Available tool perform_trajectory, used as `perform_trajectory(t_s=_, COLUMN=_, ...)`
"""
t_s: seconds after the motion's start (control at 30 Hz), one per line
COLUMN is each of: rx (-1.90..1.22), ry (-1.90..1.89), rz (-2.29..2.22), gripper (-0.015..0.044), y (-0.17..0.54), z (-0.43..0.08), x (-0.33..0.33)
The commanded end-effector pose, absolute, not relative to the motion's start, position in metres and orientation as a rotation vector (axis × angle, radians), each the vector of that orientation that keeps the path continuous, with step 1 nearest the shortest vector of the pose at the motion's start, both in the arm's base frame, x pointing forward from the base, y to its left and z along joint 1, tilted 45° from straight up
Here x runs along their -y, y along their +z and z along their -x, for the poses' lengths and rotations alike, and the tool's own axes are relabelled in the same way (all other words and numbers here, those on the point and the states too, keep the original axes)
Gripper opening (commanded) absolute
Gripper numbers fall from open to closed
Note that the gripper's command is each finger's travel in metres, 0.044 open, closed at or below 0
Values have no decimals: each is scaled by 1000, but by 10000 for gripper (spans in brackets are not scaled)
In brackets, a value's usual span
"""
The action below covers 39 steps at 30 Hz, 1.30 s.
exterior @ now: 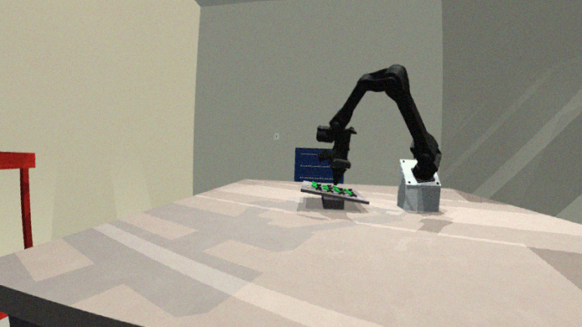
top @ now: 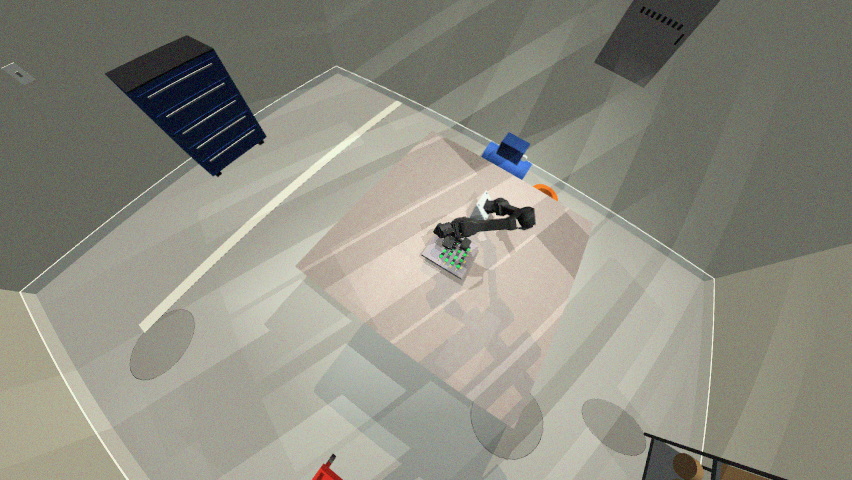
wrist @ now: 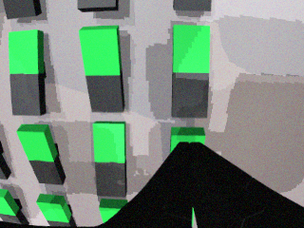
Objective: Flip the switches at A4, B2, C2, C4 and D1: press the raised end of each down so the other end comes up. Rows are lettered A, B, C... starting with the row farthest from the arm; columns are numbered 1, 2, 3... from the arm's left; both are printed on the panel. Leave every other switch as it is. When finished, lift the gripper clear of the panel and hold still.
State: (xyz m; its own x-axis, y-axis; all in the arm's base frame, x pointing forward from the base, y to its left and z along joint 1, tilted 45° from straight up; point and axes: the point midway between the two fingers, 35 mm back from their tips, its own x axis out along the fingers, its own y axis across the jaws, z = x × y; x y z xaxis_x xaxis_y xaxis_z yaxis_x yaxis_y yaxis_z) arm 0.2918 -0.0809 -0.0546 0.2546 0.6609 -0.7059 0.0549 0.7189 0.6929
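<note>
The switch panel (top: 430,253) (exterior: 360,198) (wrist: 266,43) is a tilted pale board with rows of green-and-dark rocker switches. My black gripper (exterior: 335,183) (wrist: 190,142) is shut and empty. Its tip points down at the panel, over or on the lower part of switch C4 (wrist: 188,137); whether it touches is unclear. Only C4's green end shows. B2 (wrist: 26,71), B4 (wrist: 191,71), C2 (wrist: 42,153), C3 (wrist: 110,157) and D1 (wrist: 7,204) show. C2 and C3 have their green ends toward row B. Row A is cut off at the top; the finger hides D4's place.
The arm's base stands on a grey pedestal (exterior: 418,196) beside the panel, on the same table (top: 381,262) (exterior: 370,273). A blue drawer cabinet (top: 196,116) (exterior: 307,159) stands away from the table. Neighbouring switches B4 and C3 lie close around the fingertip.
</note>
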Motion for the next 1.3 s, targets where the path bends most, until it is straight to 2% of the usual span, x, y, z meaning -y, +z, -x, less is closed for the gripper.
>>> perform_trajectory(t_s=0.0, rx=-1266, ry=458, rz=-696, gripper=0, y=-56, z=-292, x=80)
perform_trajectory(t_s=1.27, rx=-1266, ry=458, rz=-696, gripper=0, y=-58, z=-293, x=78)
